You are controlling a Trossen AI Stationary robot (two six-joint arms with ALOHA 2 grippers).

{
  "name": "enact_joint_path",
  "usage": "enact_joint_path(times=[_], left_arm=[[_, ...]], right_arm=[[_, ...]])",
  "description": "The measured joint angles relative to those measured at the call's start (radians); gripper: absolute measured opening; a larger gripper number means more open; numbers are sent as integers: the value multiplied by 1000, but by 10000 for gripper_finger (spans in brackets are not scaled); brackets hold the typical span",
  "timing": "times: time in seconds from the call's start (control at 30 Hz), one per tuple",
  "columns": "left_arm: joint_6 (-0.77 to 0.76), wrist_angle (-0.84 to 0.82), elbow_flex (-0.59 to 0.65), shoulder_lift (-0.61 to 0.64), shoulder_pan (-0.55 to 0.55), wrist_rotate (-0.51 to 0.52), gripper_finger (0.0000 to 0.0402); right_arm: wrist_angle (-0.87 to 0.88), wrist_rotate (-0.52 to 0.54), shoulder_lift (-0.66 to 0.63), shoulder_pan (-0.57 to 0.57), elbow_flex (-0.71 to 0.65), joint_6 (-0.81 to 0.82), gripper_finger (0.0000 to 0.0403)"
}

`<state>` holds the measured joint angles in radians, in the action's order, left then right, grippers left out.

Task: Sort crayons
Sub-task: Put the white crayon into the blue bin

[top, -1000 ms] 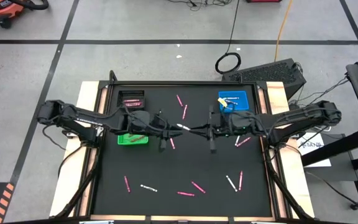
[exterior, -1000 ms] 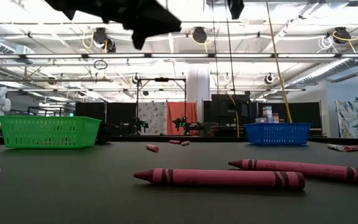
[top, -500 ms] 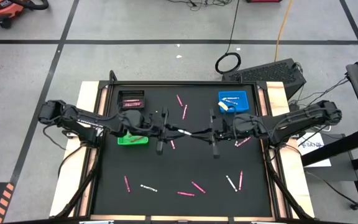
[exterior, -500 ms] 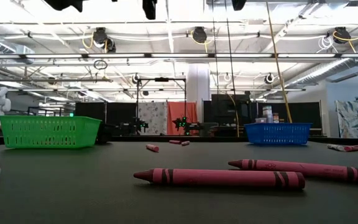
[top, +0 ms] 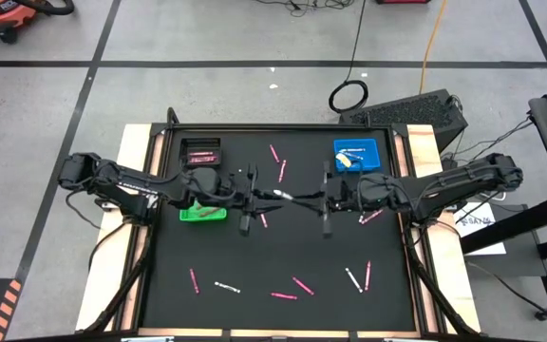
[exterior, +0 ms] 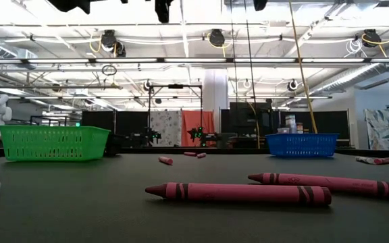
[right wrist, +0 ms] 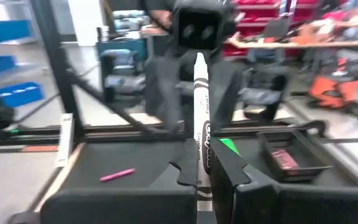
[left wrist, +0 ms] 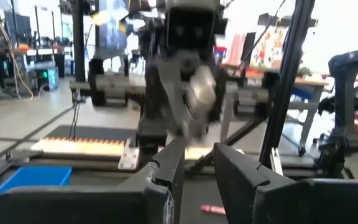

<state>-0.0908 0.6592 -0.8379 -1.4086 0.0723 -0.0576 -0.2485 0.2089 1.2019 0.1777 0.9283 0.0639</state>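
Note:
My right gripper [top: 304,199] hangs over the middle of the black table [top: 254,256], shut on a white crayon [right wrist: 200,106]. The crayon points level at my left gripper [top: 272,196], which faces it with open fingers. In the right wrist view, the crayon's far end stands between the left fingers [right wrist: 166,93]; whether they touch it I cannot tell. Pink crayons [exterior: 238,194] and white ones [top: 227,285] lie scattered flat on the table. My right gripper pinches the white crayon between its two fingers [right wrist: 229,177], on the crayon's rear part [right wrist: 198,163]. The crayon lies along the fingers and sticks out level past their tips toward the table's left. It is lifted clear of the table.
A green tray [top: 202,213] stands under the left arm and a dark tray [top: 200,152] holding pink crayons at the far left. A blue tray [top: 356,152] with white crayons stands at the far right. Loose crayons lie mostly along the near side [top: 302,285].
My left gripper has risen and tipped up from a downward slant to level, out of the top of the low view. It now faces the right gripper. The right gripper has stayed shut on the white crayon.

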Motion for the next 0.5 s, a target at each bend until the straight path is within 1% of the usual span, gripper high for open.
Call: enact_joint_path(times=[0.13, 0.23, 0.4, 0.5], left_arm=[[0, -50, 0, 0, 0, 4, 93], [-1, -88, 0, 0, 0, 6, 93], [1, -143, 0, 0, 0, 6, 93], [23, -180, 0, 0, -2, 7, 93]], right_arm=[[32, 85, -27, -22, 0, -35, 0], [105, 131, -46, -57, 0, -35, 0], [288, 238, -84, -143, 0, 7, 0], [414, 280, -98, -209, 0, 46, 0]])
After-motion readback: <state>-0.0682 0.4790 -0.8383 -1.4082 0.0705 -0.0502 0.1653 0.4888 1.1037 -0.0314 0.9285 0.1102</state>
